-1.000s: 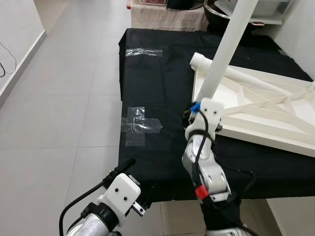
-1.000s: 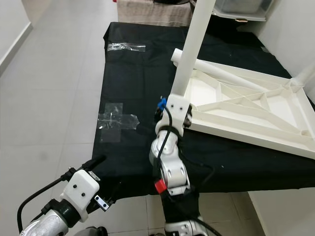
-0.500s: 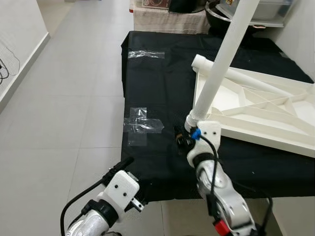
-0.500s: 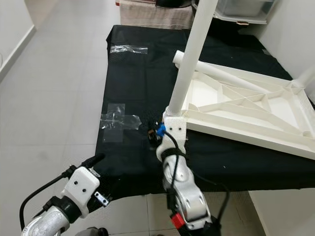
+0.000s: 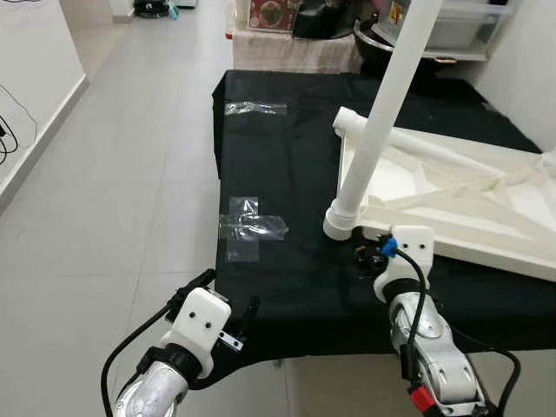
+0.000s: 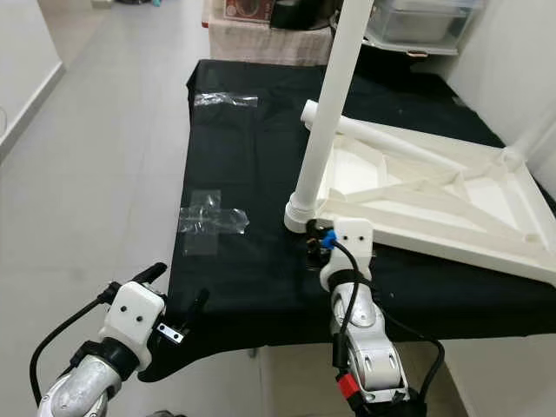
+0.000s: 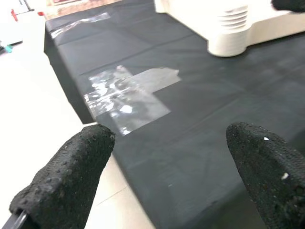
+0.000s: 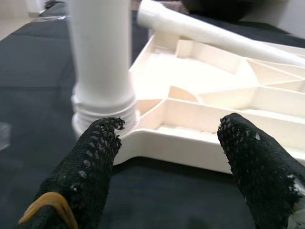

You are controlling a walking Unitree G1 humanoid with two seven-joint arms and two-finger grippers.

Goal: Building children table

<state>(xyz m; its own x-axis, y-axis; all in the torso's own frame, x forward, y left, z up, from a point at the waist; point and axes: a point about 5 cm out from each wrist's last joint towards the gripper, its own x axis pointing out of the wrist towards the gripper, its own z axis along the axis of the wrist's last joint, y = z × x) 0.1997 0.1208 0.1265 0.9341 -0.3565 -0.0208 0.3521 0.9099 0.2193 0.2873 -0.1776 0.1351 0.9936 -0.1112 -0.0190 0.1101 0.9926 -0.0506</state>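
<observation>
Right end effector (image 6: 318, 247) is backing off the upright table leg (image 6: 326, 113), fingers spread, holding nothing; leg standing seated in its corner socket.

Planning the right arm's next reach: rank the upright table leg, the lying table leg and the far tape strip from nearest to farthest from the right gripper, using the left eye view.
1. Upright table leg, just beyond the right gripper.
2. Lying table leg, farther back on the tabletop's far edge.
3. Far tape strip, back left on the black cloth.
</observation>
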